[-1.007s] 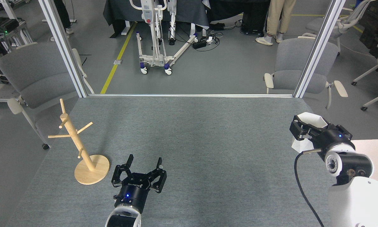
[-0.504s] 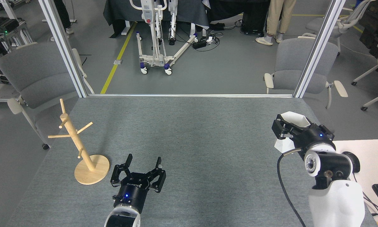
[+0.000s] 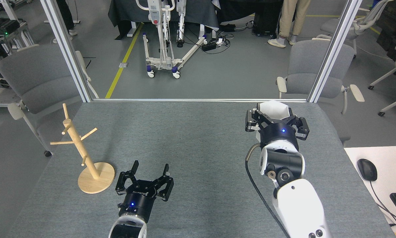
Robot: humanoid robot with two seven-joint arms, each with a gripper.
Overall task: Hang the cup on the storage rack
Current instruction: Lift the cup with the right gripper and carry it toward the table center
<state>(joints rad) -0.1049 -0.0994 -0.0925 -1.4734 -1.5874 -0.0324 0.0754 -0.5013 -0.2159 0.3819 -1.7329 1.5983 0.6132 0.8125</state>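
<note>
The storage rack [image 3: 85, 155] stands upright on its round base at the table's [image 3: 198, 132] left edge, its pegs bare. Just to the right of that base the left gripper [image 3: 150, 168] rests low — its fingers spread wide, holding nothing. Well to the right of the rack, the right gripper [image 3: 273, 114] is clamped around the white cup [image 3: 273, 108], mouth up; whether anything lies inside cannot be told. Bare grey table separates cup and rack. Beyond the table's far edge stand two grey chairs [image 3: 308, 71].
</note>
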